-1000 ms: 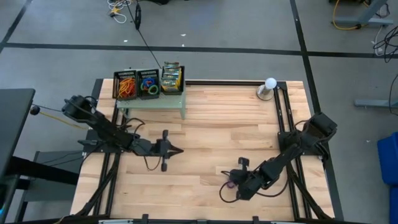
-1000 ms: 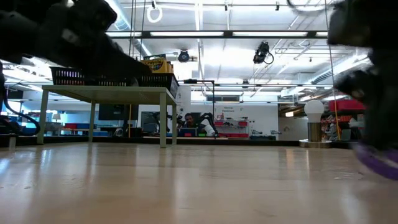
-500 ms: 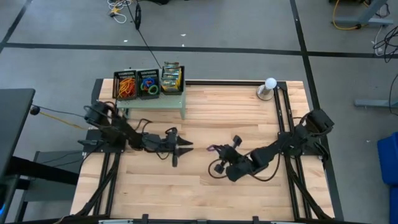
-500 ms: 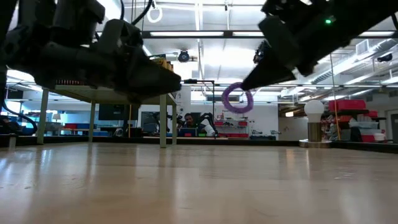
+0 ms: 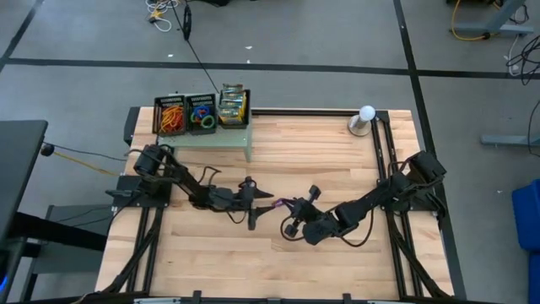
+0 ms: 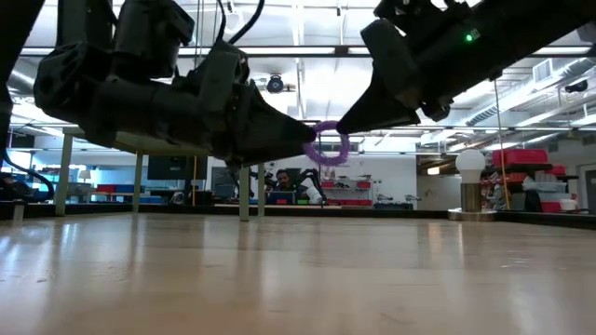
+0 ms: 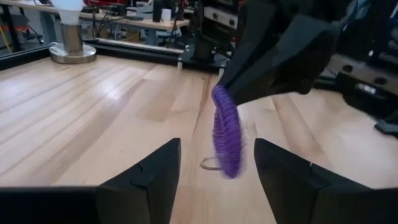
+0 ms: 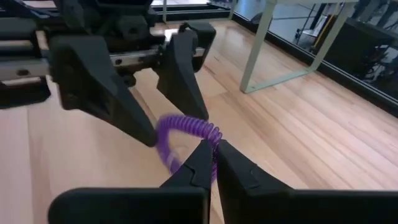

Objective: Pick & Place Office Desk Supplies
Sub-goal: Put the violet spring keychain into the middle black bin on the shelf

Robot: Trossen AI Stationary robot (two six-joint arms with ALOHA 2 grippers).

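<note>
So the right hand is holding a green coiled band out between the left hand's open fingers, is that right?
Not quite: the coiled band is purple, not green, as the right wrist view shows. The right hand does hold it between the left hand's open fingers.

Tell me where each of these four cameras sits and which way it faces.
High: overhead, looking down; both arms, wooden table.
Low: table height, looking level; both grippers overhead.
Left wrist: behind open left gripper, facing purple coiled band.
Right wrist: behind shut right gripper, facing left gripper.
All four share the band, pinched by the right gripper.
</note>
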